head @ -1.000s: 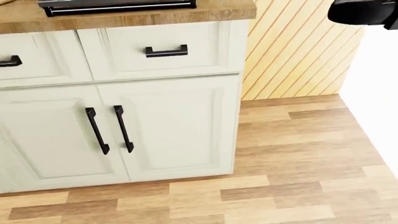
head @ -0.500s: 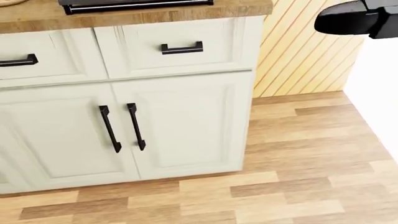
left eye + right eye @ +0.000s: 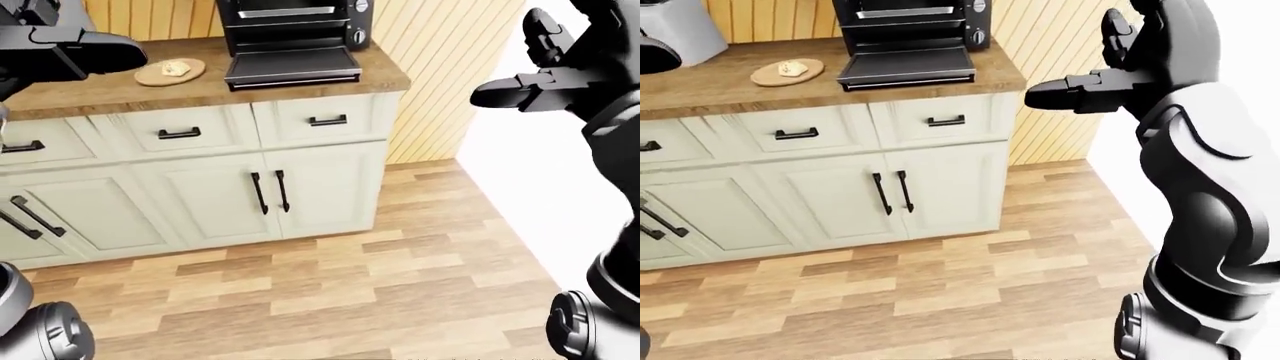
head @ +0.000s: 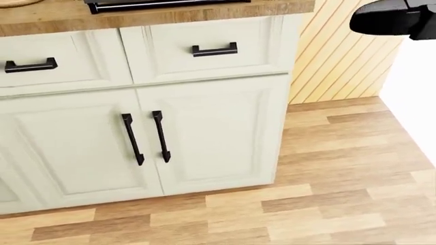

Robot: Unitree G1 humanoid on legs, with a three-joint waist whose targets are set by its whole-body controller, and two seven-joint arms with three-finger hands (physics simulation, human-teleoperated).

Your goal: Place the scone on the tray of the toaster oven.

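**Not at the bench yet, scone untouched**

I'm driving the rig left along the bench (image 3: pixel 120 88) and nothing's grabbed. The scone (image 3: pixel 176 68) sits on a round wooden plate (image 3: pixel 150 76) on the bench top, just left of the toaster oven (image 3: pixel 293 22) in the left-eye view. The oven door is dropped open and the tray (image 3: pixel 290 61) sticks out flat toward me, so the target's ready.

My plan, for what it's worth: close in square to the bench, stop with the plate within the left arm's reach, then come down on the scone from above. It looks crumbly, so I'd go gentle on the squeeze. Short sideways carry to the tray after that.

The right hand (image 3: pixel 1080 96) is up in the air well right of the bench, fingers spread, holding nothing. The left hand (image 3: pixel 70 49) is cut off at the frame edge, so I can't tell its fingers.

The head view mostly shows the cabinet doors (image 4: pixel 143 138) and floor (image 4: pixel 327 194), no scone. The oven's top is cropped, and the grey thing (image 3: pixel 675 30) top left in the right-eye view is too cut off to name.
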